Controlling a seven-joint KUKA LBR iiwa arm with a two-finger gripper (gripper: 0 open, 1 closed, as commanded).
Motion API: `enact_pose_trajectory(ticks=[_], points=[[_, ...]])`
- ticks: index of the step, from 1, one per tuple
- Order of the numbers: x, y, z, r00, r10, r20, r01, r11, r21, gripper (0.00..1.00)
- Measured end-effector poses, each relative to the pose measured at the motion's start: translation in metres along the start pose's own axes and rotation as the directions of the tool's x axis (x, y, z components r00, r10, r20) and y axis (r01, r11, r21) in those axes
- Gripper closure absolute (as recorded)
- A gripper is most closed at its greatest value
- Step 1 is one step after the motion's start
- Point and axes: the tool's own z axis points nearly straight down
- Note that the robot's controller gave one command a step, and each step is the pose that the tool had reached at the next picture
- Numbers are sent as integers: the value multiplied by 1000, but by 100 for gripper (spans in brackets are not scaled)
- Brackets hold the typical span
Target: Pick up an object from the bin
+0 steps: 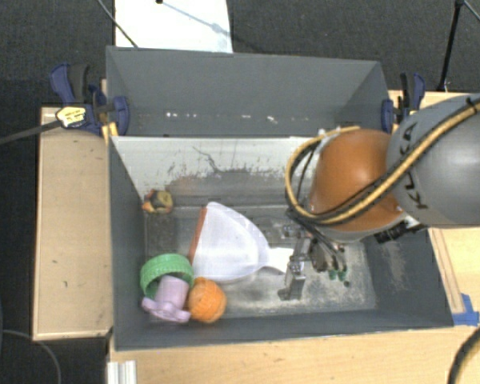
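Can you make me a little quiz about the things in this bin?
1. Fill in: the tool hangs beside a scoop-shaped thing whose colour is ____.
2. The ball next to the green ring is: A) blue B) orange C) black.
3. True or false: the ball lies right under the tool.
Key: 1 white; 2 B; 3 false, the ball lies at the front left, apart from the tool.
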Motion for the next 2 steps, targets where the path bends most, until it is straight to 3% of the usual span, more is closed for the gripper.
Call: enact_pose_trajectory(ticks=[1,2], points=[[12,14,46,980,199,-1,-199,980,0,100],[12,14,46,979,204,-1,-204,979,0,100]])
